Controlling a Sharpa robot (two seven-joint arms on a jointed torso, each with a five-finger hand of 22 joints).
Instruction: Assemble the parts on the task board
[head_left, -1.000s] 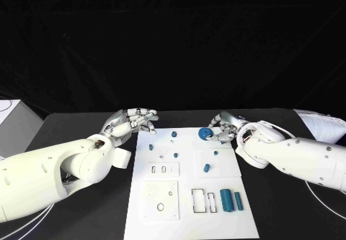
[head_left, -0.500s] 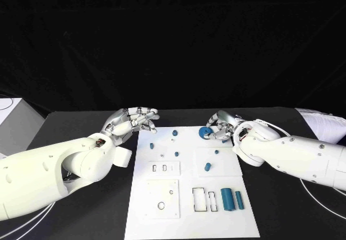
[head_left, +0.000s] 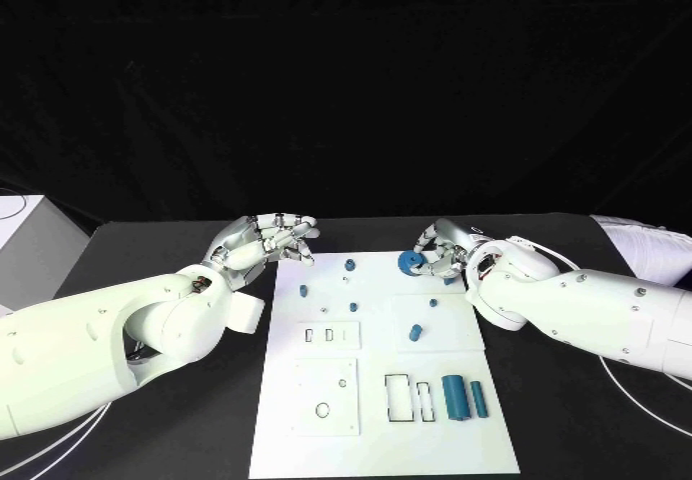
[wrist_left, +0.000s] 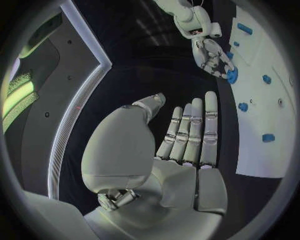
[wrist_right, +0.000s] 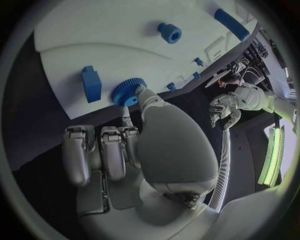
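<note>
While my right hand (head_left: 444, 254) sits at the far right corner of the task board (head_left: 387, 420), its fingertips pinch a blue gear (head_left: 411, 263); the wrist view shows the gear (wrist_right: 128, 92) caught between thumb and a finger, the other fingers curled in beside it. From the head view the gear seems to sit just above the board's far edge, though I cannot tell whether it touches the surface.

My left hand (head_left: 268, 241) hovers off the board's far left corner, holding nothing. In its wrist view the fingers (wrist_left: 194, 132) lie straight and side by side, close together, thumb set a little apart.

On the board, small blue pegs (head_left: 349, 265) stand near the far end, another blue piece (head_left: 413, 333) lies tilted at the middle right, and two blue cylinders (head_left: 463, 398) lie side by side toward the near right, just beside rectangular outlined slots (head_left: 395, 397). The black table (head_left: 159, 250) lies under all of it.
</note>
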